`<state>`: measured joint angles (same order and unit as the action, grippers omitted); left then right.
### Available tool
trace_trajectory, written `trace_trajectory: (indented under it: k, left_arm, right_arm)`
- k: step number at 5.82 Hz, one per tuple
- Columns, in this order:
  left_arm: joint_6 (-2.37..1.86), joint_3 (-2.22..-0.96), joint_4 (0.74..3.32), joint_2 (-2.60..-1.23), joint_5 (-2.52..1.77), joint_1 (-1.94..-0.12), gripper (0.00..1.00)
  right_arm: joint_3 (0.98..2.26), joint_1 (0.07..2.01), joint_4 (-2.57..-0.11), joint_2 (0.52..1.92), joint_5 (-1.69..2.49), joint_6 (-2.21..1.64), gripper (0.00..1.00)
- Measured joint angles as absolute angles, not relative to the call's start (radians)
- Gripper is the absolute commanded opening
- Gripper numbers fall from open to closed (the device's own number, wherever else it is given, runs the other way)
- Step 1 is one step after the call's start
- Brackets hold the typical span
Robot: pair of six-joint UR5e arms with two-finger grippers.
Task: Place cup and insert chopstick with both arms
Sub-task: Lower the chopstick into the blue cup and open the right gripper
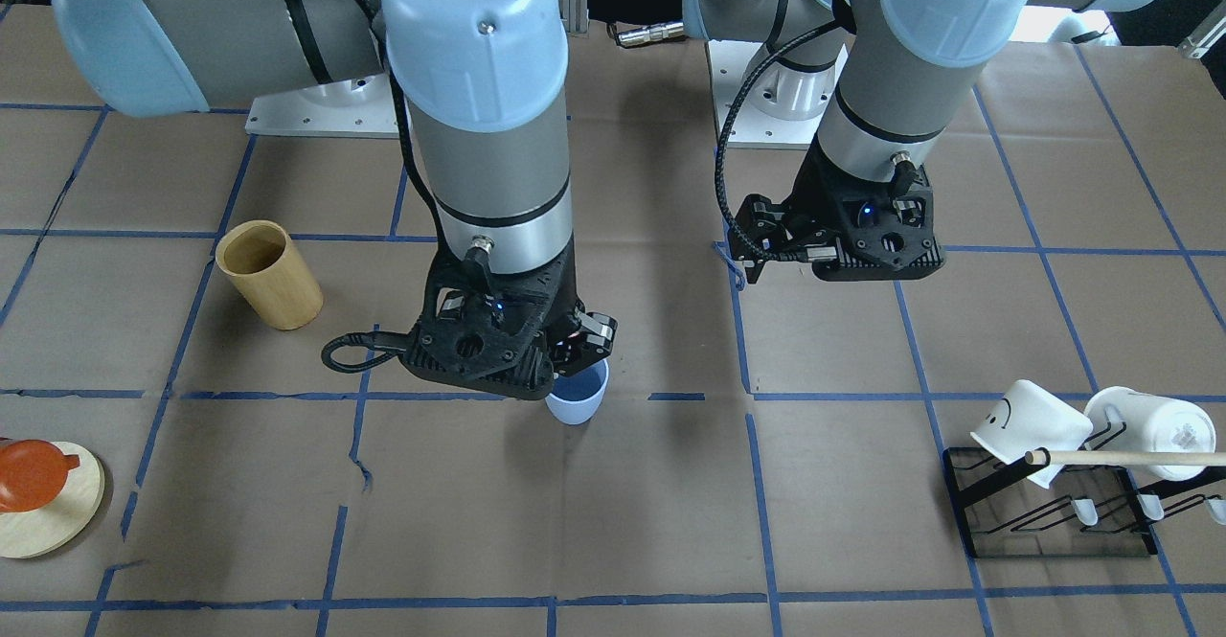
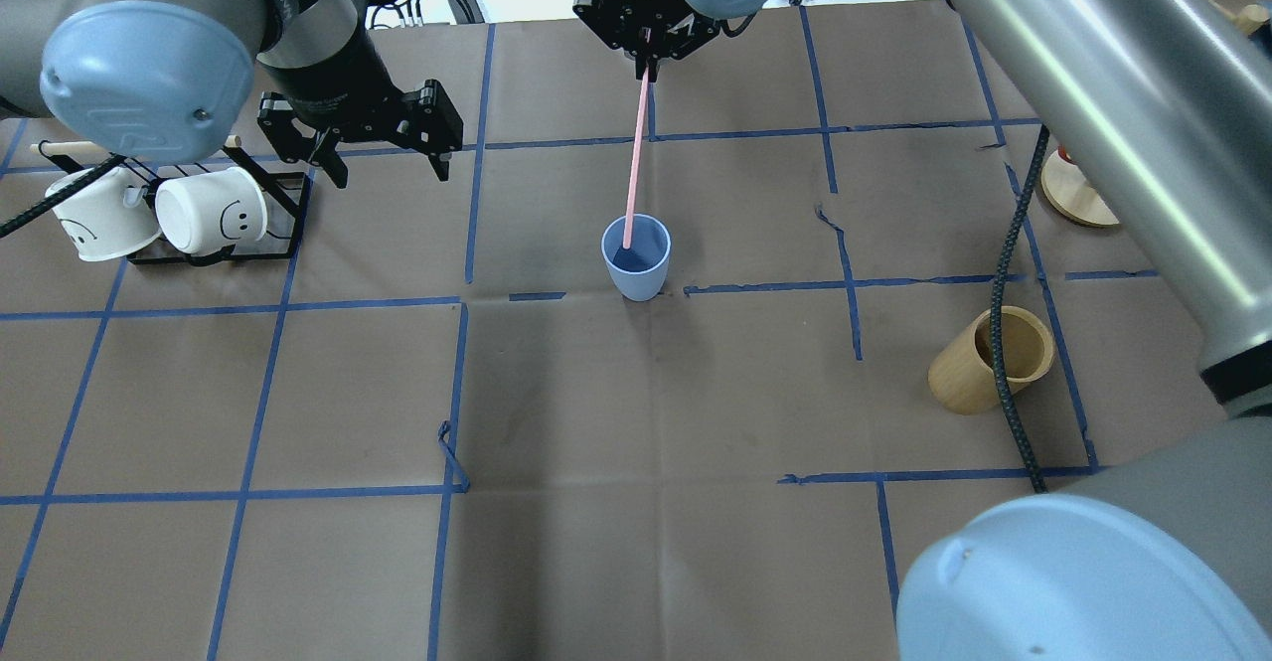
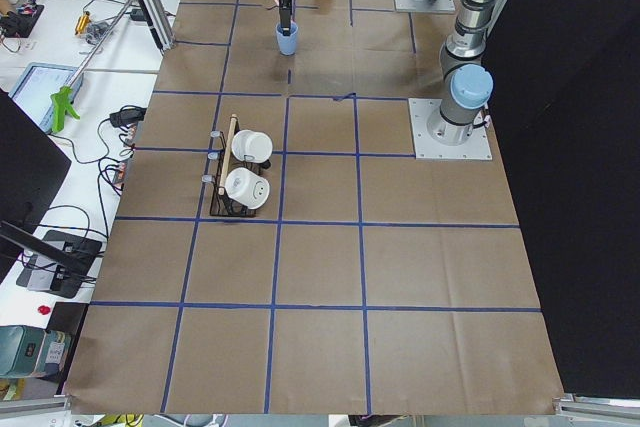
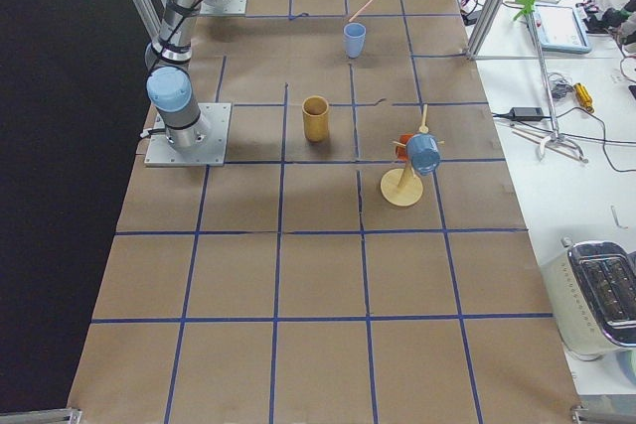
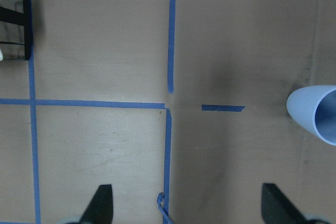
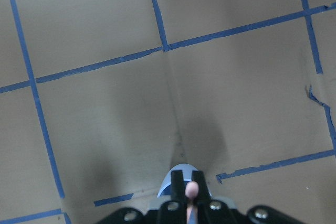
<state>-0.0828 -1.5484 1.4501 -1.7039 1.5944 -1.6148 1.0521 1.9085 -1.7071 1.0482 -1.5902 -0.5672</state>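
To the left of the pale blue plastic cup (image 2: 636,263), well apart from it, the left arm (image 2: 318,55) is held over the table (image 2: 636,542). Its jaws are spread and empty, close to a black wire rack (image 2: 286,234) on which two white smiley mugs (image 2: 211,216) are carried.

The cup is seen standing upright on the table, so the placing is judged done. Above the cup, a thin pink chopstick (image 2: 636,144) is pinched at its upper end by the clenched jaws of the right arm (image 2: 1093,94). Its lower end is seen just above the cup's mouth, not yet inside. Insertion is therefore judged to be the step in hand. A short lowering, a release and a straight withdrawal upward are called for, so that the light cup is not tipped.

The whole slanted chopstick is shown only from overhead and the right side. In the front-facing view it is hidden behind the wrist, and the cup's lower part and part of its open mouth are shown. In the right wrist view the pinched pink end is confirmed. In the left wrist view the spread fingertips (image 5: 102,205) are shown, with the cup at the right edge.
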Motion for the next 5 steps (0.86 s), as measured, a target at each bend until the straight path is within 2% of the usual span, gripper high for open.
trace_trajectory:
  k: [2,3,4,5]
  left_arm:
    - [-0.083,-1.549,1.451,-1.704,1.598,-1.615,0.99]
    - [-0.083,-1.549,1.451,-1.704,1.598,-1.615,0.99]
    - [-0.083,-1.548,1.450,-1.703,1.597,-1.615,0.99]
    - [-0.083,-1.548,1.451,-1.703,1.597,-1.615,0.99]
  right_arm:
    - [1.117,1.911,-1.774,1.033,-1.612,-0.562,0.09]
    - [1.156,1.911,-1.808,1.028,-1.609,-0.557,0.12]
    - [1.179,1.911,-1.822,1.025,-1.605,-0.544,0.97]
    - [1.192,1.911,-1.826,1.023,-1.601,-0.527,1.00]
